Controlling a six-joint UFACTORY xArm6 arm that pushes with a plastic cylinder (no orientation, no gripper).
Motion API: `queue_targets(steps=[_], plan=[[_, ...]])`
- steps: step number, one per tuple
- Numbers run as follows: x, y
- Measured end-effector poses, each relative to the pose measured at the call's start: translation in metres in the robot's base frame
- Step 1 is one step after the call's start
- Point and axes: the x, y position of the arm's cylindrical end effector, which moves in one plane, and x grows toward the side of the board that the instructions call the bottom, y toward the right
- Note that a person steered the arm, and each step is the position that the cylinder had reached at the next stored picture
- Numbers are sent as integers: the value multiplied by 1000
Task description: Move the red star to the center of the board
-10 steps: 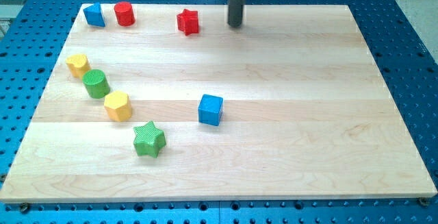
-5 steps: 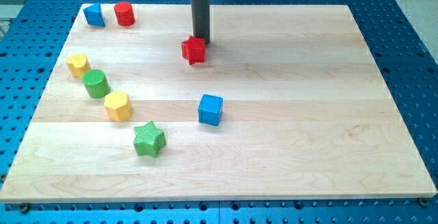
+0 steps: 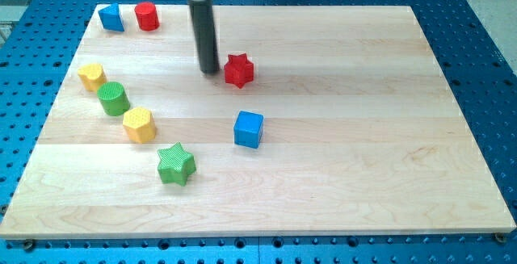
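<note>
The red star (image 3: 238, 70) is located on the bench (image 3: 363, 151), above the board's middle and slightly toward the view's left, with the blue cube (image 3: 249, 129) below it. My tip (image 3: 209, 71) is set down just beside the star on the view's left, close to touching, though contact cannot be confirmed. No grasping end effector is fitted — the rod ends in a plain tip, so nothing is open or closed and nothing is held. The step in hand is judged to be the push toward the centre, only partly completed. The next move is judged to call for the tip to be brought round to the star's upper-left side, so that the block is driven down and slightly to the view's right; the blue cube near that path should be avoided. No long axis is presented by the star — its points radiate evenly, and its exact heading cannot be determined.
</note>
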Motion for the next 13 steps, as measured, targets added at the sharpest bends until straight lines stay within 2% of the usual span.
queue_targets(steps=[1, 2, 3, 4, 6, 7, 8, 9, 12, 13], plan=[[18, 43], [-6, 47], [-5, 58], [-22, 69], [27, 90], [-12, 101], [-13, 152], [4, 175], [2, 104], [15, 86]])
